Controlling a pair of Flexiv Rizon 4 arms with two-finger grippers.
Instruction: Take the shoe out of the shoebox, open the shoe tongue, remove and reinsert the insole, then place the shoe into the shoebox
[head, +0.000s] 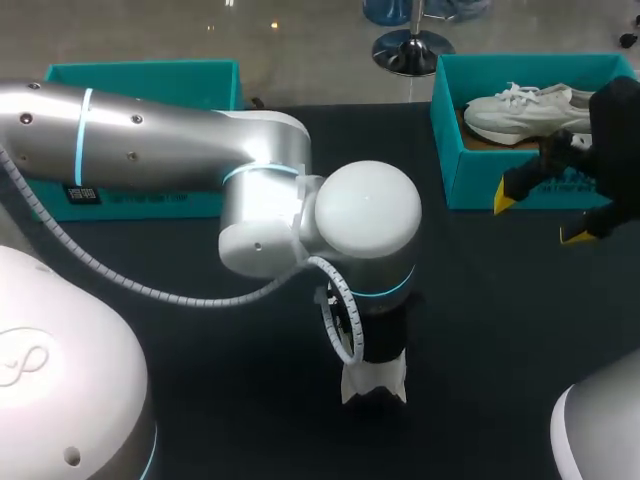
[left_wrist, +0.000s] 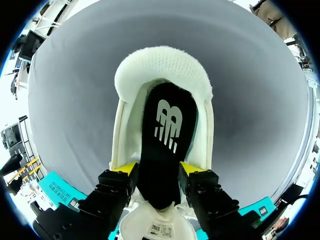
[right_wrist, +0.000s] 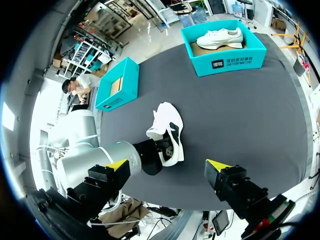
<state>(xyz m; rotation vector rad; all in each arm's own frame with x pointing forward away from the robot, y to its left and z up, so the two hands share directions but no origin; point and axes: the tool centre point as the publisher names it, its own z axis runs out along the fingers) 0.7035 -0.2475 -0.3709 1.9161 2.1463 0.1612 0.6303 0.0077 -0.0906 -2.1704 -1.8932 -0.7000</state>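
Note:
A white shoe (left_wrist: 160, 67) lies on the dark table under my left gripper (left_wrist: 157, 170). Its black insole (left_wrist: 167, 130) sits inside it and runs back between the fingers, which stand apart, one yellow tip at each side of the insole. The tongue is folded back toward the wrist. In the head view my left wrist covers most of this shoe (head: 375, 385) near the table's front middle. My right gripper (head: 540, 218) hangs open and empty at the right, in front of the teal shoebox (head: 450, 150). From the right wrist the shoe (right_wrist: 167, 132) lies well ahead of the right gripper (right_wrist: 167, 165).
A second white shoe (head: 520, 110) rests in the shoebox at the back right. Another teal box (head: 140, 75) stands at the back left, partly behind my left arm. In the right wrist view the two boxes are the shoebox (right_wrist: 225, 42) and the other box (right_wrist: 117, 85).

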